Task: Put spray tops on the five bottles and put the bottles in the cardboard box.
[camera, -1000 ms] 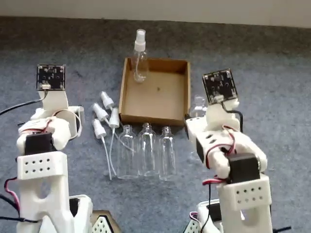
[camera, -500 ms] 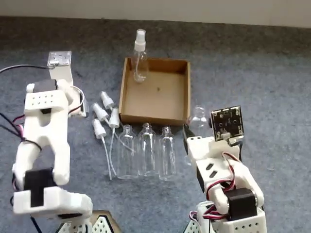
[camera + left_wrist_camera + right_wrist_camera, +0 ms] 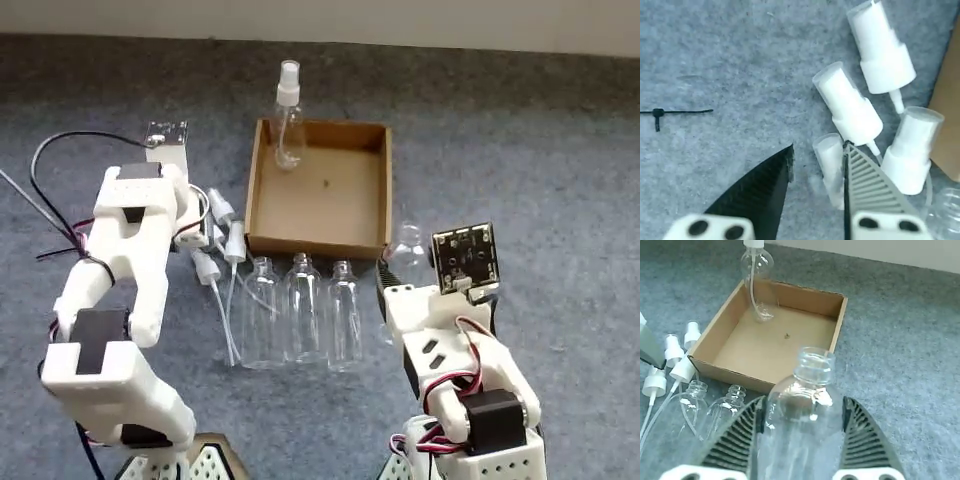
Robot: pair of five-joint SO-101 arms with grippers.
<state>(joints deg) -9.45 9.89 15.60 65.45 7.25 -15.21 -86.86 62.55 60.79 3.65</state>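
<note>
- While it stands upright in a far corner of the cardboard box point(image 3: 315, 244), the capped bottle point(image 3: 287, 115) is the one bottle with a spray top on, and its dip tube shows through the clear wall
- Another clear bottle, the held bottle point(image 3: 800, 412), is upright with its neck open, and the right end effector point(image 3: 802, 407) is clenched on its body, one finger on each side
- From the high view, the held bottle sits just off the near right corner of the box, outside it
- Three uncapped bottles point(image 3: 304, 308) lie side by side on the surface just before the box's near wall, necks towards the box
- Four loose spray tops point(image 3: 849, 105) lie close together beside the box's near left corner, their thin tubes trailing along the uncapped bottles
- The left end effector point(image 3: 817, 148) is partly open, low over this cluster
- One of the four, the nearest spray top point(image 3: 827, 160), lies between its fingers, right against the grey finger point(image 3: 865, 185) and apart from the black one
- The surface point(image 3: 520, 150) is a grey carpet-like cloth
- A black cable tie point(image 3: 657, 114) lies flat on it, well apart from the tops
</note>
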